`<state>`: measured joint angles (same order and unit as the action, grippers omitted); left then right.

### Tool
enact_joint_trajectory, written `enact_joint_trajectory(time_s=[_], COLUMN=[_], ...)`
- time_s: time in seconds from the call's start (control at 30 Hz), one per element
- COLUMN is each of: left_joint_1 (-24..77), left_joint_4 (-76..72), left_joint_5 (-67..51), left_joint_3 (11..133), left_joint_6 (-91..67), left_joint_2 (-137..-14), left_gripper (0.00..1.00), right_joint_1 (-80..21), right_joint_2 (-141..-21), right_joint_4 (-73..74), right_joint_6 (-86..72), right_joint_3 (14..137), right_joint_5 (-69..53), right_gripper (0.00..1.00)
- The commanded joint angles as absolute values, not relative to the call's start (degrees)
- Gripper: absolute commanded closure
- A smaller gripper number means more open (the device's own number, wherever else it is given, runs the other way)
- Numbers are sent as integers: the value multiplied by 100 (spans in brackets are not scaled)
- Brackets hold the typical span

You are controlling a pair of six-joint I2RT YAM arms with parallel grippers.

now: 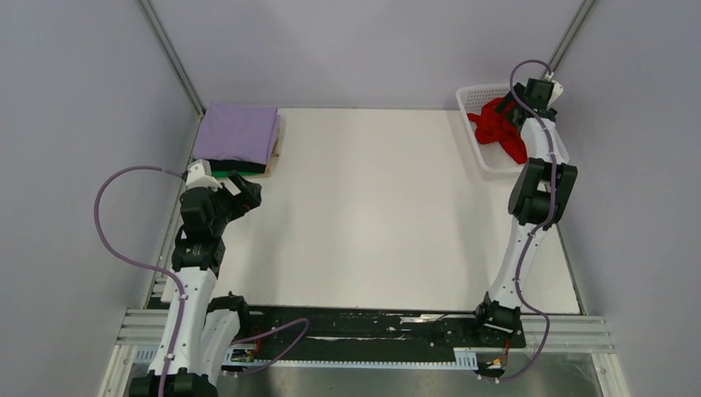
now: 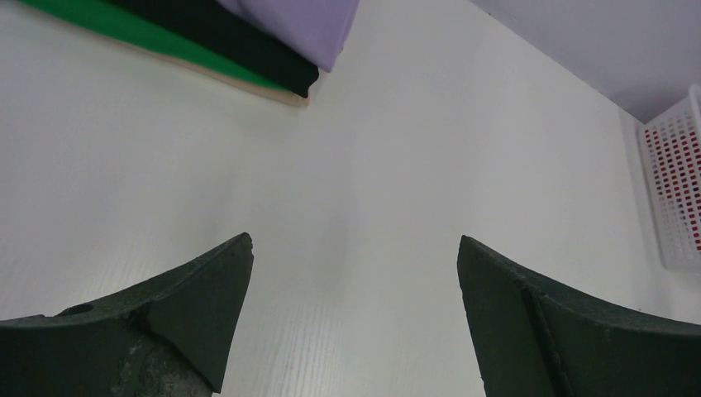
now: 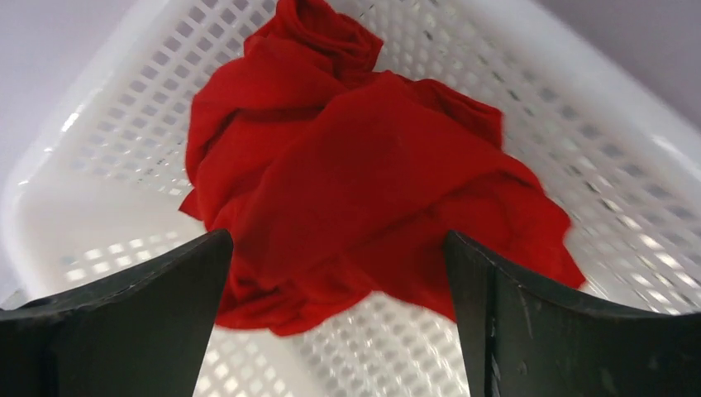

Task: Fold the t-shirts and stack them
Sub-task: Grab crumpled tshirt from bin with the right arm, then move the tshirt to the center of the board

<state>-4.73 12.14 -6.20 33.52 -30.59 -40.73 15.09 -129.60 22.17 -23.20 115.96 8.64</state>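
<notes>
1. The red t-shirt (image 3: 355, 174) lies crumpled in a heap inside the white mesh basket (image 3: 579, 107), which sits at the far right corner of the counter (image 1: 372, 215).
2. The right end effector (image 3: 339, 240) hangs over the basket with its jaws spread wide, one on either side of the red heap. It grips nothing. Whether the fingertips already touch the cloth is hard to tell from this angle; they seem just above it.
3. The left end effector (image 2: 355, 248) is also wide open and empty, held over bare counter on the left side, near the folded stack.
4. The stack sits at the far left corner: the lavender t-shirt (image 2: 306, 21) on top, the black t-shirt (image 2: 240, 41) under it, the green t-shirt (image 2: 124, 25) below that.
5. A thin beige layer (image 2: 289, 98) shows under the green one; it may be cloth or a board.
6. The stack and the basket are well apart, with open counter between them.
</notes>
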Motion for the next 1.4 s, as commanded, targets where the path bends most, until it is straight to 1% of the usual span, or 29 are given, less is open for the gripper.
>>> enact_joint_trajectory(time_s=[0.0,0.07,0.13,0.17,0.2,0.27,0.3,0.37,0.43,0.47,0.57,0.67,0.77,0.9,1.03,1.17,1.3,1.37], left_joint_1=[-475,-475,-475,-479,-478,-475,-475,-477,-475,-475,-475,-477,-475,-477,-476,-475,-477,-475], left_joint_4=[939,890,910,959,981,1063,1112,1179,1257,1283,1489,1560,1499,1665,2006,2060,2101,2135], left_joint_5=[-487,-531,-571,-584,-587,-576,-579,-591,-597,-597,-609,-636,-750,-697,-808,-961,-1005,-1056], left_joint_3=[3523,3531,3549,3554,3567,3587,3591,3595,3583,3576,3569,3515,3503,3624,3830,3841,3846,3854], left_joint_6=[-3042,-3070,-3070,-3053,-3042,-3013,-3001,-2987,-2995,-3013,-3113,-3278,-3309,-3425,-3501,-3556,-3642,-3694], left_joint_2=[-4122,-4190,-4223,-4221,-4197,-4126,-4093,-3978,-3845,-3767,-3647,-3581,-3588,-3641,-3729,-3717,-3736,-3754], left_gripper=[0,0,0,0,0,0,0,0,0,0,0,0,0,0,0,0,0,0], right_joint_1=[1463,1472,1491,1500,1509,1519,1520,1516,1512,1512,1507,1466,1324,912,223,-807,-1629,-1704], right_joint_2=[-13998,-14459,-14761,-14817,-14819,-14691,-14554,-14169,-13709,-13433,-12313,-11223,-10304,-9353,-8729,-8420,-8283,-8191], right_joint_4=[2352,2324,2190,2073,1936,1694,1587,1409,1330,1327,1307,1184,1081,1086,1155,1335,1688,1792], right_joint_6=[-2250,-2384,-2500,-2535,-2551,-2541,-2507,-2379,-2200,-2070,-1654,-1640,-1679,-1814,-1995,-2009,-1819,-1768], right_joint_3=[12886,13349,13623,13654,13635,13533,13448,13243,13122,13056,12583,11866,11257,10785,10482,10372,10076,9577], right_joint_5=[463,499,509,499,496,393,327,180,100,-159,-897,-1513,-2226,-3644,-4523,-5137,-5180,-5162], right_gripper=[0,1,7,14,24,57,69,83,91,93,97,100,100,100,98,97,95,90])
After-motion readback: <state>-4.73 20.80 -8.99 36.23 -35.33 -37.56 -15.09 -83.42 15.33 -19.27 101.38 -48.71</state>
